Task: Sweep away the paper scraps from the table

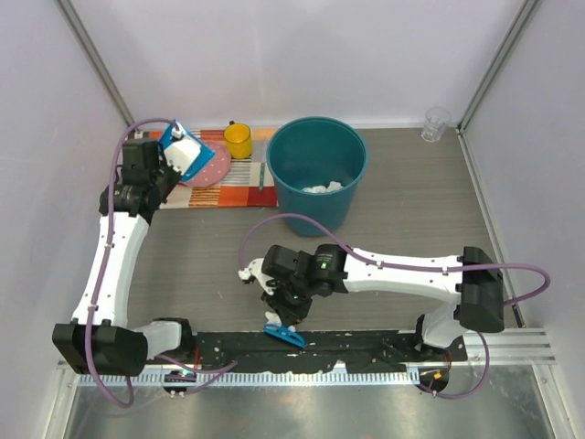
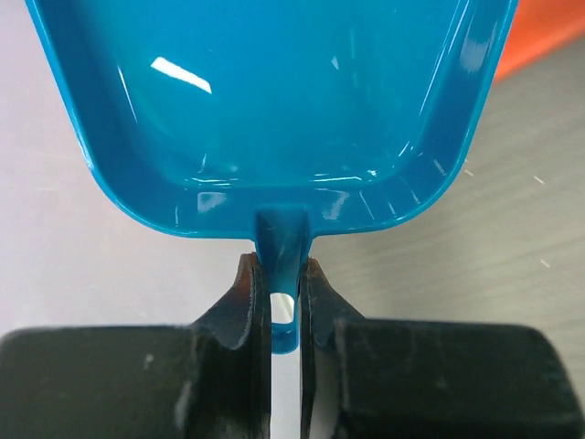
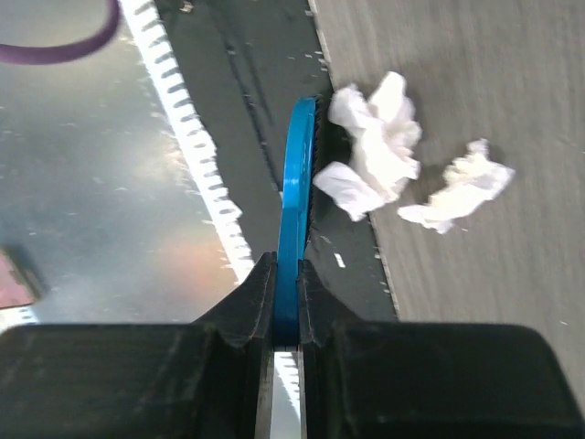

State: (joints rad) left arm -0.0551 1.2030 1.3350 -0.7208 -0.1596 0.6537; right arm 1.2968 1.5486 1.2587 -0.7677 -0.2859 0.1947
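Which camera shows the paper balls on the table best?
The right wrist camera: two crumpled paper scraps lie close up on the table beside the blue brush. The top camera shows the paper scraps tiny, by the right arm. The left wrist camera shows none.

A robotics laboratory test cell is shown. The wood-grain table (image 1: 411, 210) is enclosed on three sides by plain white panels (image 1: 274, 55), which are held in bare aluminium posts (image 1: 96, 64). Two white-and-black robot arms, the left arm (image 1: 114, 256) and the right arm (image 1: 402, 270), are bolted to a black mounting strip (image 1: 366, 343) along the near edge, beside a metal rail (image 1: 521, 343). Purple cables (image 3: 55, 52) are looped loosely from them. A few household items are set out on the tabletop: a striped placemat (image 1: 242, 192), a yellow cup (image 1: 238, 140), a pink plate (image 1: 212, 169), a teal bucket (image 1: 315, 210) and a clear glass (image 1: 436, 123) in the far corner.
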